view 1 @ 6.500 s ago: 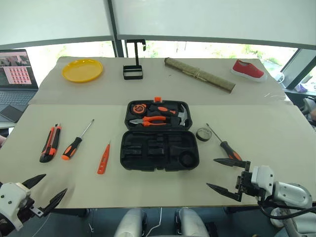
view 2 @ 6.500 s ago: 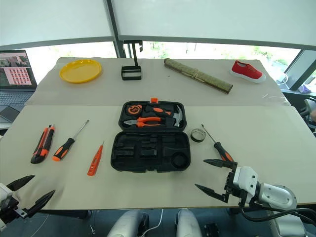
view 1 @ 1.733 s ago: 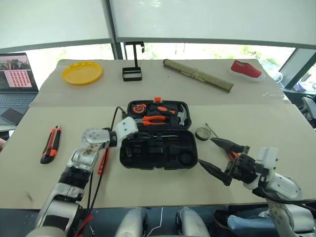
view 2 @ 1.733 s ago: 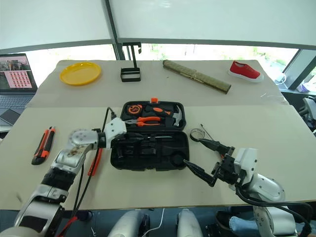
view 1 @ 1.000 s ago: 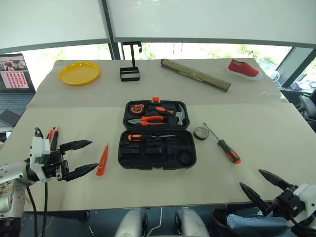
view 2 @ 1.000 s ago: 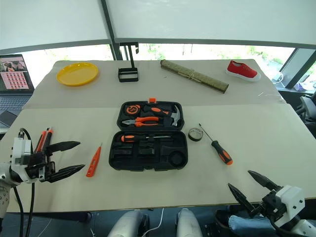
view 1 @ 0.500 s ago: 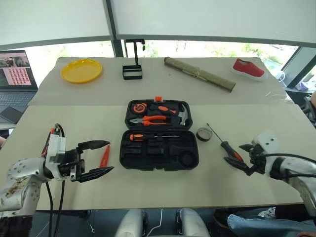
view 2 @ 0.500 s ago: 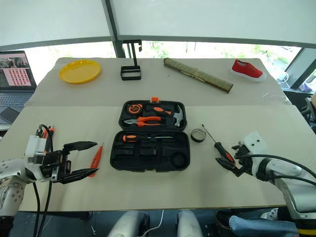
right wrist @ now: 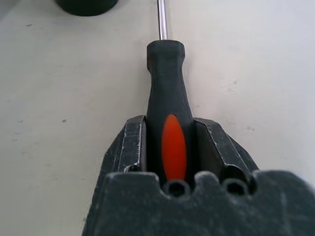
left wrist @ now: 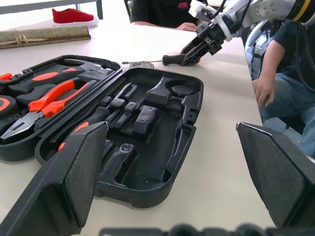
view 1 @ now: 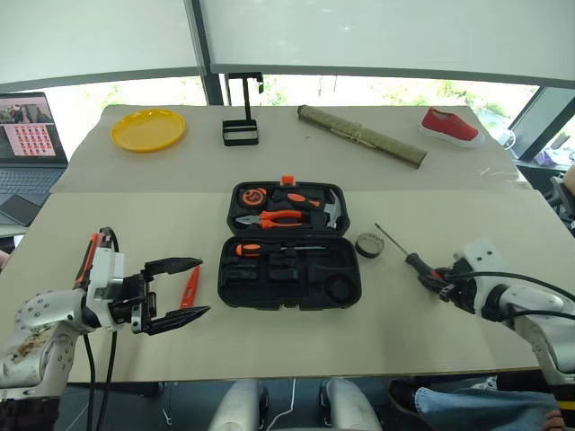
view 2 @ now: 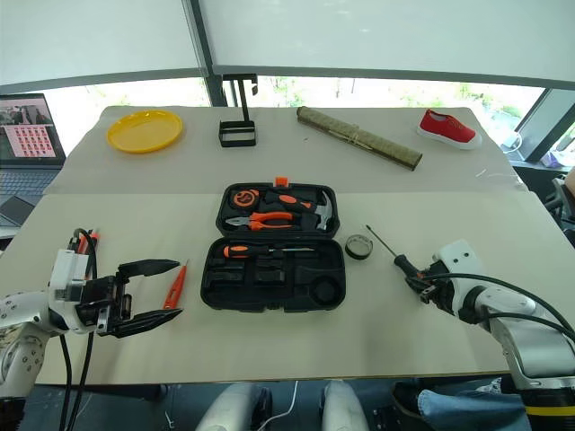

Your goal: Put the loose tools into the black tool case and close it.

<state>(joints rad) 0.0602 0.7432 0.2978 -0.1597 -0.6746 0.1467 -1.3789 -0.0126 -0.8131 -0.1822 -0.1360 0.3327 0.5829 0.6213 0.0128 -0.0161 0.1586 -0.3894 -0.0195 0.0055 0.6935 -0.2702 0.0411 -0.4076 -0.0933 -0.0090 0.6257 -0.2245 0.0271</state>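
Note:
The black tool case point(view 1: 289, 287) lies open at the table's middle, with one orange-black screwdriver point(view 1: 269, 248) in a slot of its near half. My right gripper point(view 1: 433, 277) is shut on the handle of the other screwdriver point(right wrist: 166, 73), which lies right of the case beside the tape roll point(view 1: 370, 244). My left gripper point(view 1: 203, 286) stands open left of the case, pointing at it. The orange tester screwdriver point(view 1: 190, 285) lies on the table between its fingers as seen from above. My left wrist partly hides the utility knife point(view 1: 89, 255).
Pliers, hammer and tape measure fill the case's far half point(view 1: 286, 206). Along the back stand a yellow plate point(view 1: 149, 128), a black wire stand point(view 1: 242, 126), a rolled mat point(view 1: 362, 135) and a red shoe point(view 1: 453, 125). A laptop point(view 1: 31, 135) sits far left. A person point(left wrist: 275, 73) sits beyond the table's right end.
My right arm came up over the table's near edge to the loose screwdriver and its fingers closed on the handle. The left gripper drifted slightly toward the case, still open.

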